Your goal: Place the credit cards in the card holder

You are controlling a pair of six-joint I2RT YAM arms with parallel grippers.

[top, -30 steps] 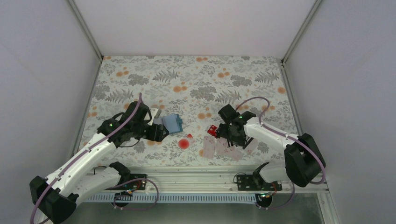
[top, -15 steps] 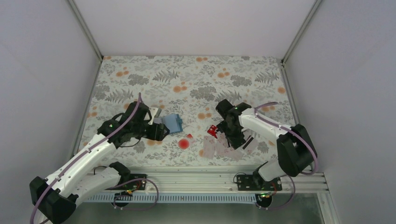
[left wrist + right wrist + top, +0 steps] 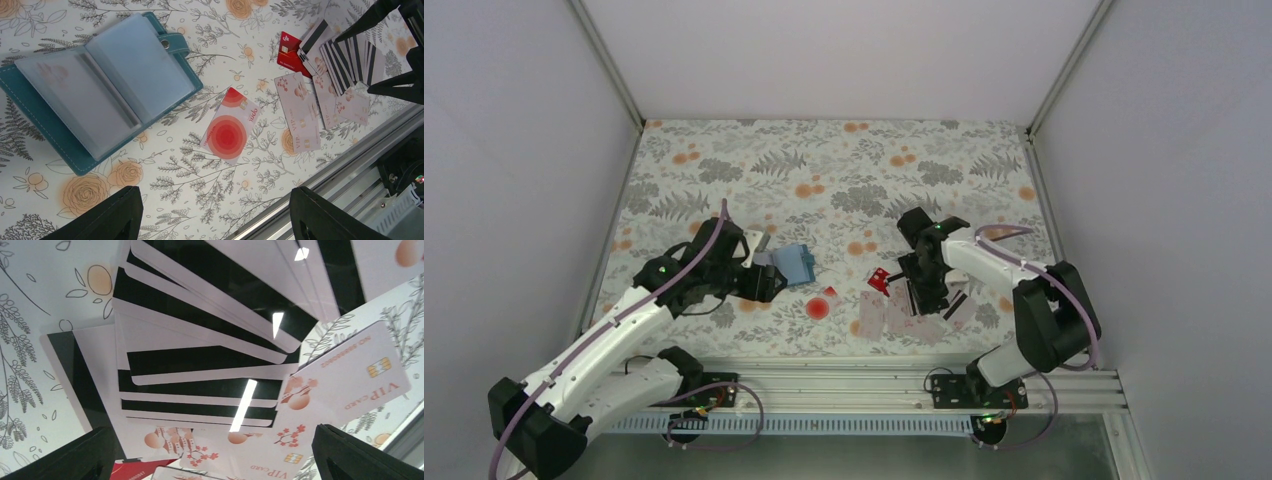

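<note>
The blue card holder (image 3: 55,145) lies open on the floral cloth, clear sleeves up, tab at its far corner; it also shows in the top view (image 3: 796,264). My left gripper (image 3: 215,222) is open and empty, hovering beside the holder (image 3: 766,280). A pale card with a round red print (image 3: 229,127) lies alone between the arms. A red card (image 3: 289,47) and several pale cards with black stripes (image 3: 200,355) lie fanned in a pile. My right gripper (image 3: 220,462) is open and empty, low over that pile (image 3: 927,298). A VIP card (image 3: 350,375) lies at the pile's edge.
The metal rail (image 3: 854,375) runs along the near table edge just in front of the pile. White walls (image 3: 514,200) enclose the table on three sides. The floral cloth (image 3: 844,170) covers the whole table top.
My right gripper has shifted a little to the right and turned over the card pile, its elbow drawing in. The left arm, the holder and the cards have not moved.
</note>
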